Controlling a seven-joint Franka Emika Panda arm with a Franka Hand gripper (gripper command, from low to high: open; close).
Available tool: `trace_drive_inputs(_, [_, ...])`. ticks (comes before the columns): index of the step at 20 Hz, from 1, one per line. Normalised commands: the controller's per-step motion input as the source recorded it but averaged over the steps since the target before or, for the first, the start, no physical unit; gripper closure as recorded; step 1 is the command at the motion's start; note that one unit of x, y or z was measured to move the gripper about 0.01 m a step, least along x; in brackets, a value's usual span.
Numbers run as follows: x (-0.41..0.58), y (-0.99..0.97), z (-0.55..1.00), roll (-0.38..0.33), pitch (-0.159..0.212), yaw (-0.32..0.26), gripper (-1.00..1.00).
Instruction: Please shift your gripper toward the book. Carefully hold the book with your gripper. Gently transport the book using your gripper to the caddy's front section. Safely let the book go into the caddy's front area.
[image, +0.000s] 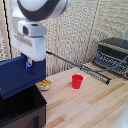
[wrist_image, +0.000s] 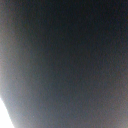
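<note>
The gripper (image: 30, 64) is clamped on the top edge of the navy book (image: 19, 76), holding it tilted in the air just above the black caddy (image: 20, 112). Behind sit a small bowl (image: 44, 85), a red cup (image: 77, 81) and a toaster oven (image: 113, 56) on the wooden table (image: 85, 107).

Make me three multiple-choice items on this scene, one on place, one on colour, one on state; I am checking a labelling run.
1. Where is the book?
A. flat on the table
B. in the air over the caddy
C. on the toaster oven

2. What colour is the cup?
A. red
B. green
C. white

3. How does the cup stand?
A. tipped over
B. upside down
C. upright

Answers: 1 B, the book hangs at the gripper above the caddy. 2 A, plainly red. 3 C, its open mouth faces up on the table.
</note>
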Motion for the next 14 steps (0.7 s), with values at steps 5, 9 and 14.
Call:
trace_drive_inputs(5, [0.093,0.77,0.08,0.000,0.011,-0.123,1.00])
trace_drive_inputs(9, [0.236,0.67,-0.07,0.000,0.008,-0.141,1.00])
trace_drive_inputs(14, [0.305,0.18,-0.15,0.000,0.048,-0.049,1.00])
